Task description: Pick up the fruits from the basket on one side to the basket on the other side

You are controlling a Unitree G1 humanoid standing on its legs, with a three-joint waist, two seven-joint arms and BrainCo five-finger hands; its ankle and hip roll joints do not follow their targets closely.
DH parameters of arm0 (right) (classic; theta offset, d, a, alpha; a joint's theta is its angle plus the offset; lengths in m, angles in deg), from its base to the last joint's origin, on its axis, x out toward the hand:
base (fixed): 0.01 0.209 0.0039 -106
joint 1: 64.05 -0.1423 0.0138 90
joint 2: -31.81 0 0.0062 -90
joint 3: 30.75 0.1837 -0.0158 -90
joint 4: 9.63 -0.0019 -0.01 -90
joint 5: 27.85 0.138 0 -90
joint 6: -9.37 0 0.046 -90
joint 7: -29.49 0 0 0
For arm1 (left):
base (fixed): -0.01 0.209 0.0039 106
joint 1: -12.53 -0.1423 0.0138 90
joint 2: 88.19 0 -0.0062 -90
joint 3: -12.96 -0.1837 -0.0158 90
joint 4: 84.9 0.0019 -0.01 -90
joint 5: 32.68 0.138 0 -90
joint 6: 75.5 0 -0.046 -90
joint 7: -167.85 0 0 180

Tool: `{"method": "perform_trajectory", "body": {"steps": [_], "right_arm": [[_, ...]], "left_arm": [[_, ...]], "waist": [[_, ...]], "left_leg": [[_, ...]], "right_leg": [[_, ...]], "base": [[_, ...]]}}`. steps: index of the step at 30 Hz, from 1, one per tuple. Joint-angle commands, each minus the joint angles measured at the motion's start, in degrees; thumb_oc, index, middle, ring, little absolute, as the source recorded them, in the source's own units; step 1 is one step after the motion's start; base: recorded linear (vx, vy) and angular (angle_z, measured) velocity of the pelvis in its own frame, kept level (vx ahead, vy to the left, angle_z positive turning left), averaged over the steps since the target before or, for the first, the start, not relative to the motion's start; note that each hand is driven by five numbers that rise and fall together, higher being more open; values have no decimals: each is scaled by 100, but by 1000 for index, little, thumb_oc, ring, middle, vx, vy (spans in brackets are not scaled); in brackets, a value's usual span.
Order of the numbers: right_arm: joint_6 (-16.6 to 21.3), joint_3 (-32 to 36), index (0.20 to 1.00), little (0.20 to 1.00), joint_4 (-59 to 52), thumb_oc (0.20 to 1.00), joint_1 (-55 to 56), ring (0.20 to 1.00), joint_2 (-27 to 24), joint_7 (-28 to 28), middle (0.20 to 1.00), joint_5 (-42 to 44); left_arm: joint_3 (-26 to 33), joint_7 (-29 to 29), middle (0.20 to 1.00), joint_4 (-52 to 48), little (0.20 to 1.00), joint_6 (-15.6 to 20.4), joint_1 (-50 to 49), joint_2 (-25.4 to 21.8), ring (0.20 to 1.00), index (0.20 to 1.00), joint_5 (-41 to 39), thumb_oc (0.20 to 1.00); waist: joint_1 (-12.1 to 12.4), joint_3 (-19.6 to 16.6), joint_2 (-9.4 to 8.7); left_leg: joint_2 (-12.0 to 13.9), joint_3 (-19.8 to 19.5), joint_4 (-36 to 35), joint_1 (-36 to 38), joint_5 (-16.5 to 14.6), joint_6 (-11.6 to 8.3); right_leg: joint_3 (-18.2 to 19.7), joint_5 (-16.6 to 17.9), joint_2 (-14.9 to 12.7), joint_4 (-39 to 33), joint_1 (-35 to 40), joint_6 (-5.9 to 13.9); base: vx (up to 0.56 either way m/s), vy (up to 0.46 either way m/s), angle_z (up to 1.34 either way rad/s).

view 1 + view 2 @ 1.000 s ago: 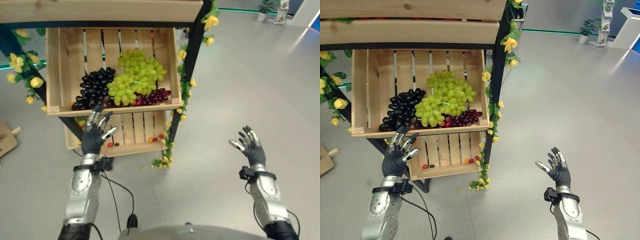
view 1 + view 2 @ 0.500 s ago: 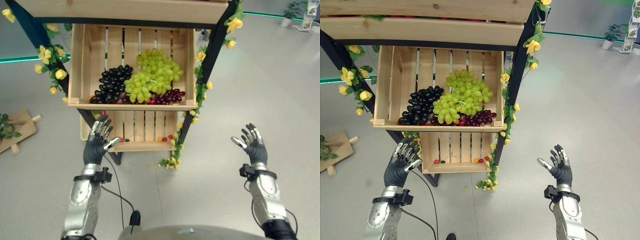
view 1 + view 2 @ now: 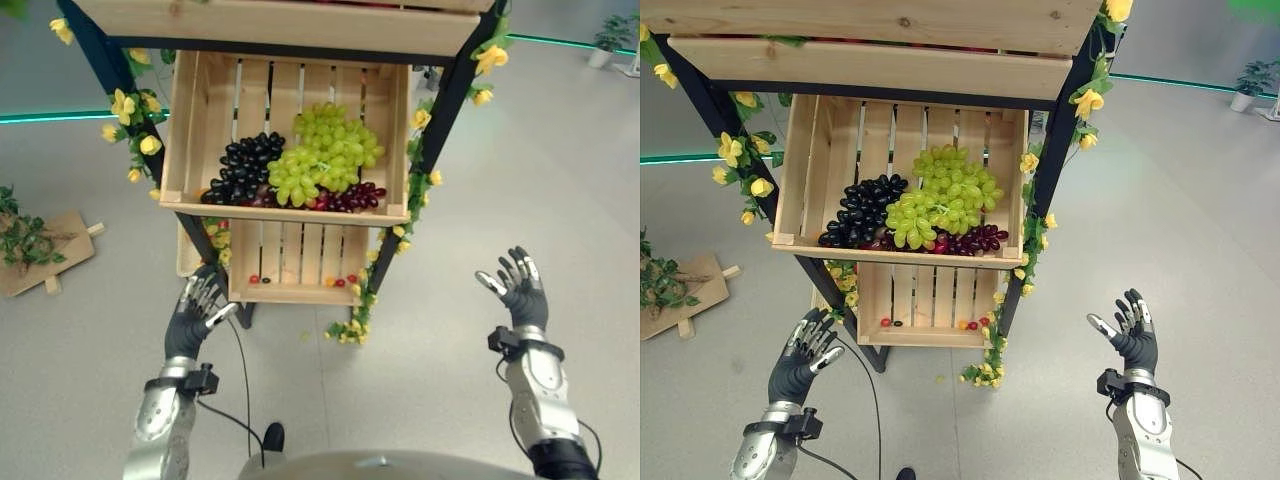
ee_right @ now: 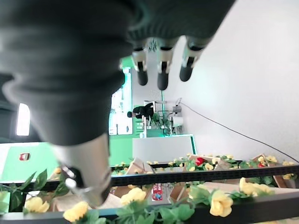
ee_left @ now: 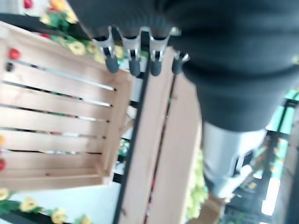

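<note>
A wooden crate (image 3: 290,213) on the stand's middle shelf holds a green grape bunch (image 3: 325,160), a black grape bunch (image 3: 240,170) and dark red grapes (image 3: 350,197). Below it a lower crate (image 3: 300,293) holds a few small red and orange fruits (image 3: 340,282). My left hand (image 3: 195,315) is open and empty, raised in front of the lower crate's left corner, apart from it. Its straight fingers (image 5: 133,60) show in the left wrist view. My right hand (image 3: 520,290) is open and empty over bare floor, well right of the stand.
The stand's black posts (image 3: 440,120) carry garlands of yellow flowers (image 3: 130,110). A top shelf board (image 3: 290,25) overhangs the grape crate. A wooden board with leaves (image 3: 45,250) lies on the floor at the left. Grey floor (image 3: 560,180) spreads out to the right.
The camera has shifted, so the stand now sits further right in the picture. My left hand has dropped from the upper crate's front edge to beside the lower crate. The right hand holds its pose.
</note>
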Motion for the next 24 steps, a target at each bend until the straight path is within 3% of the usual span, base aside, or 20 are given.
{"method": "perform_trajectory", "body": {"steps": [1, 19, 22, 24], "right_arm": [[447, 366, 1000, 1000, -394, 1000, -255, 1000, -105, -52, 1000, -57], [337, 190, 1000, 1000, -517, 1000, -149, 1000, -140, 79, 1000, -49], [330, 161, 1000, 1000, -609, 1000, -129, 1000, -141, 148, 1000, -6], [353, 46, 1000, 1000, -704, 1000, -229, 1000, -208, 185, 1000, 12]], "left_arm": [[63, 19, 1000, -146, 1000, 331, 246, -291, 1000, 1000, 377, 1000], [233, -335, 1000, 25, 1000, 442, 362, -244, 1000, 1000, 635, 1000], [288, -342, 1000, 10, 1000, 460, 340, -241, 1000, 1000, 623, 1000], [320, -392, 1000, -54, 1000, 522, 398, -295, 1000, 1000, 617, 1000]], "waist": [[42, -53, -119], [-56, -9, -132], [-57, 42, -138], [18, 285, -143]], "left_leg": [[-1, 128, 381, -66, -506, 73], [172, 250, 657, -24, -608, 30], [197, 219, 811, -64, -633, 6], [209, 130, 959, -271, -484, -115]], "right_leg": [[-139, -229, -139, 228, -207, 62], [193, -408, 11, 420, -284, -57], [245, -456, 67, 479, -310, -114], [289, -387, 157, 397, -446, -160]], "base": [[3, -12, 15], [-6, -27, -3], [-62, -74, -2], [-238, -104, -9]]}}
